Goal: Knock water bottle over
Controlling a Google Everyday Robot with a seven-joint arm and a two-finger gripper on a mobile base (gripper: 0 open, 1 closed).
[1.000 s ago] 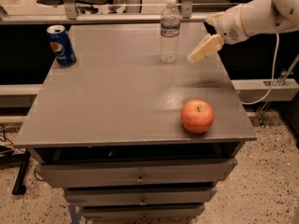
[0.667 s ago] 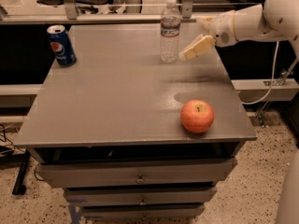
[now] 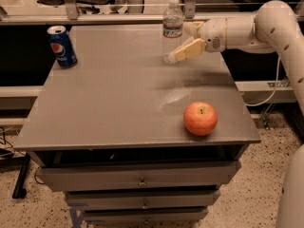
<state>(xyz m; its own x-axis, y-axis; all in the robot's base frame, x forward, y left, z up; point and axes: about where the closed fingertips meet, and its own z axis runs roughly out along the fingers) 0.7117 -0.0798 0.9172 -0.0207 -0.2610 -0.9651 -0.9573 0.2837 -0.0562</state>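
Observation:
The water bottle is clear ribbed plastic with a white cap and a label band. It stands upright near the back edge of the grey table, right of centre. My gripper reaches in from the right on a white arm. Its cream fingers point down and left, and their tips are right at the bottle's lower right side.
A blue Pepsi can stands upright at the table's back left corner. A red apple lies near the front right. Drawers are below the tabletop. A rail and chairs run behind the table.
The gripper has moved left, from a gap to the right of the bottle up to its lower right side. The bottle still stands upright.

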